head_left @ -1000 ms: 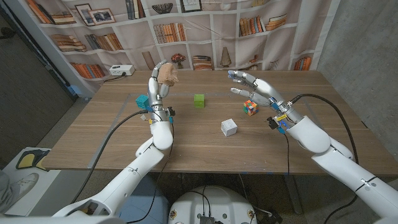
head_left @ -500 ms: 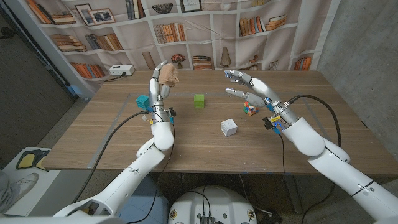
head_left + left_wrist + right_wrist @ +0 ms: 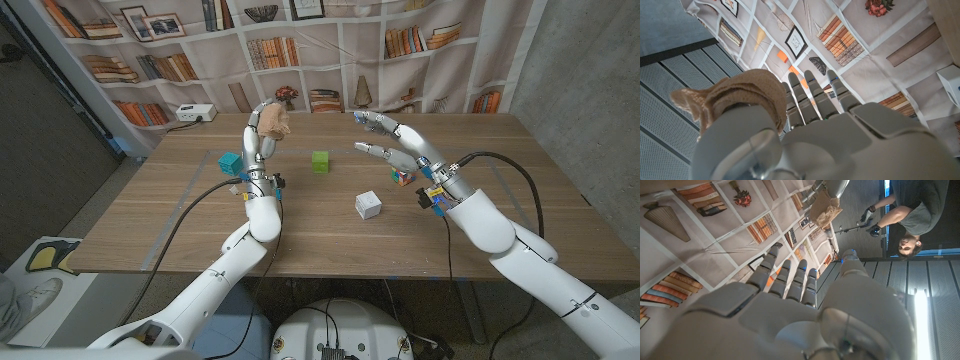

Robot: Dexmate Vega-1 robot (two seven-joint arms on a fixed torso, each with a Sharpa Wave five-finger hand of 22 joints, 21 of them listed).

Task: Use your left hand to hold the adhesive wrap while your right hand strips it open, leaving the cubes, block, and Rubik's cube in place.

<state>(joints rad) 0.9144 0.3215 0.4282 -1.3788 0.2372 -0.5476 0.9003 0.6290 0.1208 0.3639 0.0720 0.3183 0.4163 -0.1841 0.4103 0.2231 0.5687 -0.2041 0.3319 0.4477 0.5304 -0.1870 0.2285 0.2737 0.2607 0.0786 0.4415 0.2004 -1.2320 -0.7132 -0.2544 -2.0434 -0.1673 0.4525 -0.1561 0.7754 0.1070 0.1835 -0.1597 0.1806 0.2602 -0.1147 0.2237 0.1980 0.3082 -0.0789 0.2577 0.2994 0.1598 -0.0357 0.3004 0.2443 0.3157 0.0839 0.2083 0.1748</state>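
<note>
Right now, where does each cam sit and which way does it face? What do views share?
Head view: fixed on the head, looking down at the table; both arms, left hand holding the adhesive wrap, right hand open.
Left wrist view: along the palm side of the left hand, toward the bookshelf backdrop.
Right wrist view: along the right hand, toward the backdrop and a person.
Shared: the wrap, in all three.

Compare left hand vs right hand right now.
The left hand grips the tan wrap, raised upright above the table; the right hand holds nothing. Left hand's fingers curl around the wrap; right hand's fingers are spread, reaching toward the left hand. The left hand is near the teal cube; the right hovers over the Rubik's cube. Both are off the table.
</note>
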